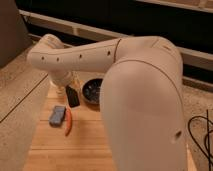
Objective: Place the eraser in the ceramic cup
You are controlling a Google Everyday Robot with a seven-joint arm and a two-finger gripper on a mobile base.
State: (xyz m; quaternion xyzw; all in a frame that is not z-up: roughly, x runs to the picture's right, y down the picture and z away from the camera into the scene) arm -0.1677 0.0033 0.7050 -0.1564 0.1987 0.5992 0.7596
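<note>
My gripper (70, 87) hangs from the cream-white arm at the far left of the wooden table (85, 150). It is shut on the eraser (73, 96), a small black block held upright well above the table. The eraser is beside the left rim of the dark bowl. The ceramic cup is almost wholly hidden behind my wrist. Only a pale cream bit (58, 90) shows just left of the eraser, and I cannot tell for sure that it is the cup.
A dark round bowl (93, 90) stands right of the gripper. A blue-grey block (57, 115) and a thin orange-red stick (68, 123) lie in front of it. My large arm body (145, 110) covers the table's right side. Black cables (205, 135) lie at the far right.
</note>
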